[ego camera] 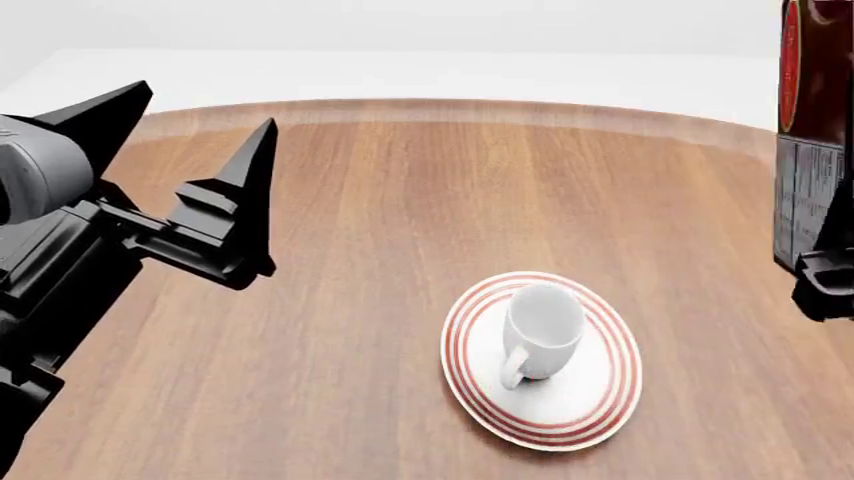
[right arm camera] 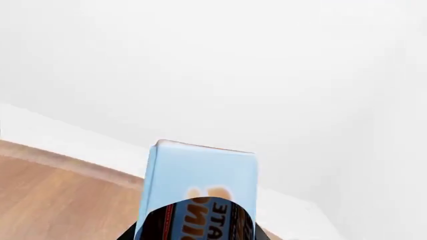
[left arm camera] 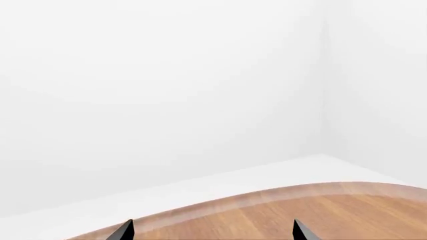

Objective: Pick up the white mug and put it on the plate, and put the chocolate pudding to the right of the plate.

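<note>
Fingertips of the left claw [left arm camera: 212,232] show in the left wrist view as two dark points set well apart, with nothing between them, aimed across the curved edge of the wooden bench [left arm camera: 320,212] toward a white wall [left arm camera: 167,75].

Seen from the head, the left claw [ego camera: 187,125] is raised above the bench's left part, its two black pointed fingers spread and empty. At the right edge, the right claw [ego camera: 821,285] is mostly cut off, and it carries the chocolate pudding [ego camera: 811,130] upright and lifted, a pale grey side with fine print too small to read. The white mug [ego camera: 541,330] rests on the plate [ego camera: 594,405], handle turned toward the robot.

From the right wrist, the chocolate pudding [right arm camera: 200,187] fills the lower middle, light blue face up, clamped in the right claw; mirrored letters appear at its near end, partly cut off, so they cannot be read in full.
</note>
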### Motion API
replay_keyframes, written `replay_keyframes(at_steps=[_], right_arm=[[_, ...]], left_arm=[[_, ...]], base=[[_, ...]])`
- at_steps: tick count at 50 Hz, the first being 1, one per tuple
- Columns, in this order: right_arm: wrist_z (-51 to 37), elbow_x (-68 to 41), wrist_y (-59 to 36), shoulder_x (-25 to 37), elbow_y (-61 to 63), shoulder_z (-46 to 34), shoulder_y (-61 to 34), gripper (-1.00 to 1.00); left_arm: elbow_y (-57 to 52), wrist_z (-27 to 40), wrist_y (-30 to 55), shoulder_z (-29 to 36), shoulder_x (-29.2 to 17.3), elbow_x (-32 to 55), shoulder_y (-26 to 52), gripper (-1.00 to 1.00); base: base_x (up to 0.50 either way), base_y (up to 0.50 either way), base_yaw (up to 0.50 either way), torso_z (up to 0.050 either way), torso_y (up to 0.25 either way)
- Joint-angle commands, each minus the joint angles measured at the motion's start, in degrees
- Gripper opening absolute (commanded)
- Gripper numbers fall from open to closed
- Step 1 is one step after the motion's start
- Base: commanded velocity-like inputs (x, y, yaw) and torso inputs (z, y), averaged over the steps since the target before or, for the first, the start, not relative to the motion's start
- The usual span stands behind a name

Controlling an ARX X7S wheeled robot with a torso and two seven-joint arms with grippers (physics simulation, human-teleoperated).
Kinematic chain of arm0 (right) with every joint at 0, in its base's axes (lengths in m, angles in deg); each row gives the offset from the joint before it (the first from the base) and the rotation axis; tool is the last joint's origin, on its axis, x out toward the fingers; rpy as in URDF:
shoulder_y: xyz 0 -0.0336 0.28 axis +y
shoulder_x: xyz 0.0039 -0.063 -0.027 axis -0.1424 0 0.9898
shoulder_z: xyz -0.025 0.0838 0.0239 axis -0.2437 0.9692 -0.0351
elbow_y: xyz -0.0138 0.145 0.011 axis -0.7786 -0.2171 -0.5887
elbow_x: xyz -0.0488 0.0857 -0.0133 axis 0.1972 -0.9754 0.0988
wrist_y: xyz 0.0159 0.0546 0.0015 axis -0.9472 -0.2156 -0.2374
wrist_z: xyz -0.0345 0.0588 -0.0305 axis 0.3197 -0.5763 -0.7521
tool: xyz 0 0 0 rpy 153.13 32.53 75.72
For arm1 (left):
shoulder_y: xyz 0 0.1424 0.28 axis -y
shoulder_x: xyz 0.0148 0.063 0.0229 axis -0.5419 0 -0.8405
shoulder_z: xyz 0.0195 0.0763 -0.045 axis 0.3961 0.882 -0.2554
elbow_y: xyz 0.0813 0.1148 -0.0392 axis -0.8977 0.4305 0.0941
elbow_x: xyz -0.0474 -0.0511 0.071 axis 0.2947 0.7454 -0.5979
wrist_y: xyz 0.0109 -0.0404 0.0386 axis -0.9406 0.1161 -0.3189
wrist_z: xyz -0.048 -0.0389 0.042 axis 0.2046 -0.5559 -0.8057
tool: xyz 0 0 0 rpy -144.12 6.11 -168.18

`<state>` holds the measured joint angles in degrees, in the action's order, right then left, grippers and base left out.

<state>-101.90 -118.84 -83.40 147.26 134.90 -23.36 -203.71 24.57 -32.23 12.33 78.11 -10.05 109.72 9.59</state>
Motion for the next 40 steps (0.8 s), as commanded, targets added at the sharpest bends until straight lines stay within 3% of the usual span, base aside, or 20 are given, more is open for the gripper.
replay_keyframes(at_steps=[1,4,5,7,8,10,12,14,23,28,29,36,40], right_arm=[[18.1,24.0,-14.6,1.7,-6.1,7.1,-7.8,-1.0],[31.8,42.0,-18.0,0.9,-2.6,10.6,-6.5,-1.0],[32.9,43.6,-17.7,1.3,-3.4,10.6,-5.7,-1.0],[45.6,60.7,-14.6,2.4,0.3,10.2,-3.2,-1.0],[45.7,61.2,-11.9,3.0,-1.8,10.7,-1.8,-1.0],[53.2,78.4,-8.0,3.8,-0.4,7.5,0.3,-1.0],[54.5,84.2,-2.7,4.7,-3.1,6.6,2.9,-1.0],[50.7,83.5,-1.9,3.9,-8.2,7.2,4.3,-1.0],[60.5,100.5,7.5,-0.9,-24.4,-2.0,11.7,-1.0],[63.9,103.9,11.9,-4.3,-34.4,-4.9,15.0,-1.0],[64.5,102.9,15.3,-5.3,-37.3,-4.4,16.6,-1.0],[63.8,92.7,13.3,-11.7,-50.0,-0.5,18.1,-1.0],[67.5,94.6,14.1,-13.6,-54.3,-2.2,17.9,-1.0]], left_arm=[[0.6,-1.1,-0.1,-1.0,1.5,-1.6,-0.4,1.0],[0.7,-1.2,-0.2,-1.0,1.7,-1.8,-0.5,1.0],[0.7,-1.2,-0.2,-0.9,1.8,-1.9,-0.5,1.0],[0.7,-1.3,-0.3,-0.9,1.8,-2.1,-0.8,1.0],[0.7,-1.3,-0.3,-0.8,1.9,-2.1,-0.9,1.0],[0.9,-1.3,-0.4,-0.8,1.9,-2.1,-1.1,1.0],[1.0,-1.4,-0.4,-0.7,2.1,-2.2,-1.2,1.0],[1.1,-1.3,-0.3,-0.6,2.4,-2.4,-1.3,1.0],[1.4,-1.2,0.5,-0.4,3.4,-2.5,-1.2,1.0],[1.9,-1.2,0.7,-0.3,3.8,-2.5,-1.1,1.0],[2.0,-1.2,1.1,-0.2,4.1,-2.5,-1.0,1.0],[2.2,-1.1,1.7,0.0,5.2,-2.6,-0.7,1.0],[2.3,-1.2,1.8,0.0,5.5,-2.8,-0.8,1.0]], base=[[0.0,0.0,0.0,0.0,0.0],[0.0,0.0,0.0,0.0,0.0],[0.0,0.0,0.0,0.0,0.0],[0.0,0.0,0.0,0.0,0.0],[0.0,0.0,0.0,0.0,0.0],[0.0,0.0,0.0,0.0,0.0],[0.0,0.0,0.0,0.0,0.0],[0.0,0.0,0.0,0.0,0.0],[0.0,0.0,0.0,0.0,0.0],[0.0,0.0,0.0,0.0,0.0],[0.0,0.0,0.0,0.0,0.0],[0.0,0.0,0.0,0.0,0.0],[0.0,0.0,0.0,0.0,0.0]])
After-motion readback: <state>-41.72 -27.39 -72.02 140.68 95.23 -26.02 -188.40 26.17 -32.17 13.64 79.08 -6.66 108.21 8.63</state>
